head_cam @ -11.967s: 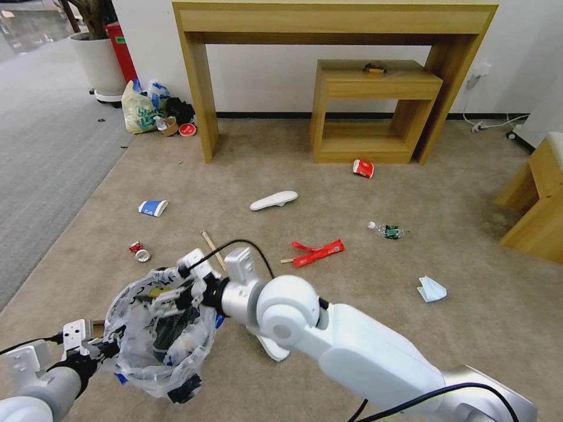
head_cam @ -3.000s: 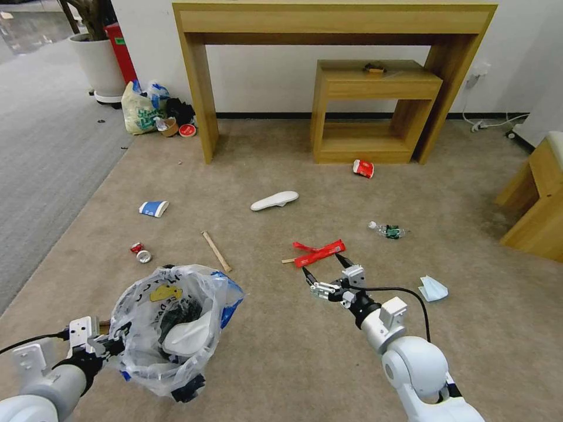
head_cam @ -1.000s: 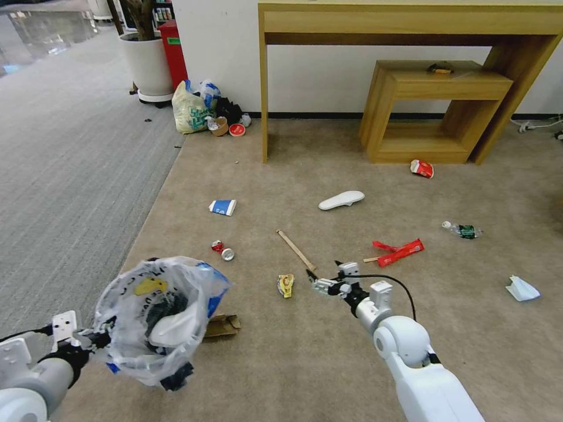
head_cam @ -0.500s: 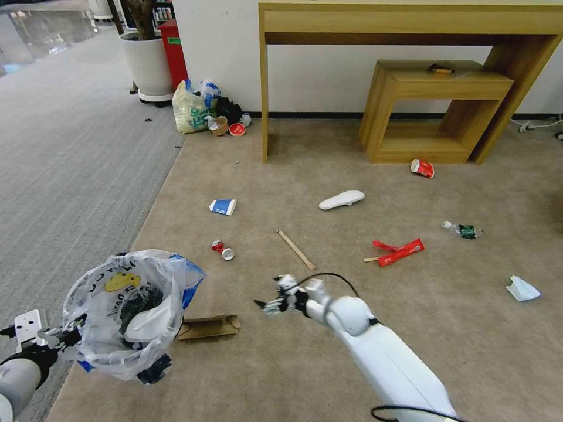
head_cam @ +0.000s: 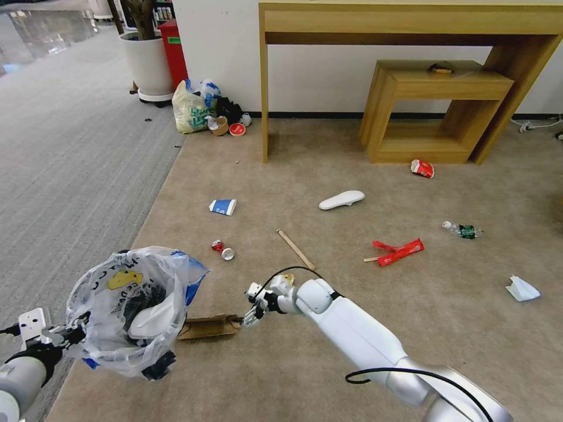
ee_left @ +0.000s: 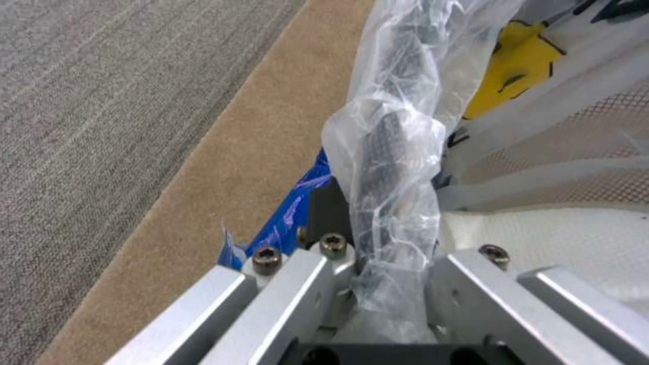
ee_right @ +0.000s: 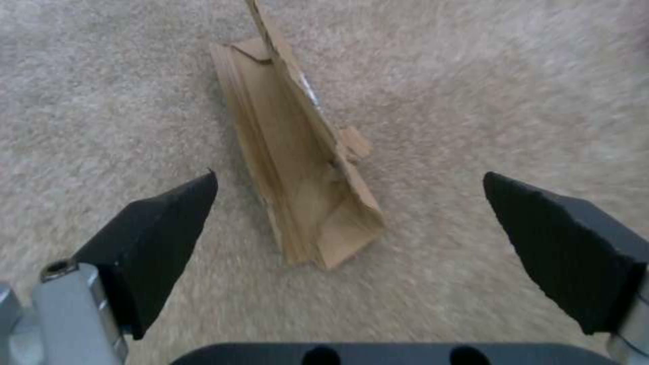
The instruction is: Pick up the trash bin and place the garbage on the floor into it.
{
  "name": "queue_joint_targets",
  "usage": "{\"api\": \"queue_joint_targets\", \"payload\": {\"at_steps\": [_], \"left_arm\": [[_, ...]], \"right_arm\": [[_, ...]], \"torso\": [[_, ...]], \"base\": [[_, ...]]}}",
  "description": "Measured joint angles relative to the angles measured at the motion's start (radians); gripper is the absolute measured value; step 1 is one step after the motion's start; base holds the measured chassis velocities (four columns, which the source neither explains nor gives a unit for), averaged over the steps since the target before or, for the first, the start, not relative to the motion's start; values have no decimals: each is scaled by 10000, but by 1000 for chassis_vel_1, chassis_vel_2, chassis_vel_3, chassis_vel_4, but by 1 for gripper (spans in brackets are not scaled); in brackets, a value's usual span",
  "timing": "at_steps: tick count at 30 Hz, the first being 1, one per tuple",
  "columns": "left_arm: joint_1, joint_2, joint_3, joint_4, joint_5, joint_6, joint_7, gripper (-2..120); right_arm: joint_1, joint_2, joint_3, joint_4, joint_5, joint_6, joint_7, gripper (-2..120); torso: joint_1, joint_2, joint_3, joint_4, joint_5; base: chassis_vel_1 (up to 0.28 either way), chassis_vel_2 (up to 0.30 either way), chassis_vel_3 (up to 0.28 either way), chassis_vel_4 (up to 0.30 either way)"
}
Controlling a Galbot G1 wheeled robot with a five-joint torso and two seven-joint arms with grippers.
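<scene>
My left gripper (head_cam: pixel 65 338) (ee_left: pixel 392 284) is shut on the rim of the trash bin (head_cam: pixel 126 310) (ee_left: pixel 395 147) and holds it off the floor (head_cam: pixel 328 351) at lower left. A white insole (head_cam: pixel 149 319) lies inside the bin. My right gripper (head_cam: pixel 249 315) (ee_right: pixel 348 175) is open, low over the near end of a folded brown cardboard piece (head_cam: pixel 208 327) (ee_right: pixel 297 167), one finger on each side and not touching it. Farther out lie a blue-white cup (head_cam: pixel 223 206), crushed can (head_cam: pixel 223 251), wooden stick (head_cam: pixel 296 249), second insole (head_cam: pixel 341 200), red wrappers (head_cam: pixel 399 252), bottle (head_cam: pixel 463 230) and tissue (head_cam: pixel 522 289).
A tall wooden console (head_cam: pixel 375 23) with a smaller wooden shelf (head_cam: pixel 434 111) under it stands against the far wall. A red packet (head_cam: pixel 422 168) lies before the shelf. A yellowish-green tied bag (head_cam: pixel 190 108) and white planter (head_cam: pixel 146 64) sit at far left. Grey striped carpet (head_cam: pixel 76 164) borders the left.
The view swung left since 3 s ago, so the camera has turned. In the last second my right gripper moved left and down to the cardboard's end. The bin stays gripped.
</scene>
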Motion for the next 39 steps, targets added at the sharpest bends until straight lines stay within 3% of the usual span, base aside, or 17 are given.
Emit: {"api": "queue_joint_targets", "payload": {"at_steps": [10, 20, 22, 26, 30, 37, 39], "left_arm": [[-3, -20, 129, -84, -3, 0, -127, 0], [96, -64, 189, -219, 9, 0, -136, 0], [103, -63, 186, -225, 8, 0, -135, 0], [97, -58, 187, -246, 4, 0, -130, 0], [81, -33, 186, -255, -20, 0, -128, 0], [63, -24, 198, -261, -55, 0, -123, 0], [52, -34, 208, -259, -56, 0, -120, 0]], "right_arm": [[237, 1278, 131, -1955, -85, 576, 341, 98], [311, 1385, 394, -3103, 53, 583, 920, 61], [311, 1383, 402, -3114, 54, 578, 930, 58], [249, 1370, 431, -3139, 57, 564, 1030, 39], [241, 1367, 457, -3140, 57, 565, 1040, 30], [153, 1358, 466, -3100, 40, 819, 1058, 0], [129, 1358, 453, -3090, 15, 928, 1057, 0]], "torso": [[0, 0, 0, 1, 1], [0, -1, 0, 1, 2], [0, 0, 0, 1, 3], [0, 0, 0, 3, 3], [0, 0, -1, 2, 3], [0, 0, -1, 2, 3], [0, 0, 0, 3, 3]], "base": [[0, 0, 0, 0], [0, 0, 0, 0], [0, 0, 0, 0], [0, 0, 0, 0], [0, 0, 0, 0], [0, 0, 0, 0], [0, 0, 0, 0]]}}
